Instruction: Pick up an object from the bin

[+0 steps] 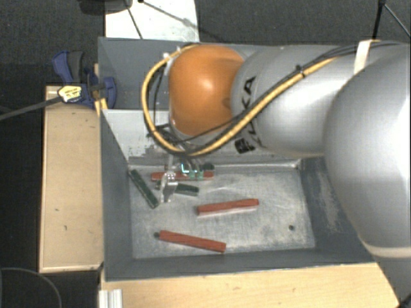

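My gripper [169, 188] hangs low over the back left part of the bin floor, under the orange wrist cover. A red stick [158, 176] lies crosswise right behind it, partly hidden. A small dark green piece [188, 188] lies just to its right. A dark green stick [142, 188] lies slanted a little further left, near the bin's left wall.
Two more red-brown sticks lie further forward: one [228, 207] mid-floor, another [191, 240] near the front wall. The big arm covers the bin's right and back. The bin's sloping walls close in on the left and front.
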Available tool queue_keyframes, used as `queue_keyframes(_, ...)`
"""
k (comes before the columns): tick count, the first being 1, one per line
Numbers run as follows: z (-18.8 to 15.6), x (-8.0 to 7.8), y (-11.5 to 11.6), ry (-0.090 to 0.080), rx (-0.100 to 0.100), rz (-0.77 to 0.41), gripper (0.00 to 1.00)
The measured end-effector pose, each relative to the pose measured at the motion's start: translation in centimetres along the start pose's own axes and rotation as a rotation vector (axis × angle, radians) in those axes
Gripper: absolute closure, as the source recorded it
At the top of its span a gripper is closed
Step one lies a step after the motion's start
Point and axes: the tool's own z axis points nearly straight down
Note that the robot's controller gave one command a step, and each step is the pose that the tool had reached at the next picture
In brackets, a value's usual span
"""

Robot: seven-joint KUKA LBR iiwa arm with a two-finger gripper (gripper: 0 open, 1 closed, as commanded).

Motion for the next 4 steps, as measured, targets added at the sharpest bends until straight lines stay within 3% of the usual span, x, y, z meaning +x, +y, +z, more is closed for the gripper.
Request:
queue_keyframes(2, -1.0, -0.6, 0.4, 0.000, 0.001, 0.058, 0.00)
queue_keyframes(3, 3.2, -0.8, -1.8, -0.009, -0.003, 0.027, 0.00)
queue_keyframes(4, 9.9, 0.0, -5.2, 0.000, 0.001, 0.211, 1.00)
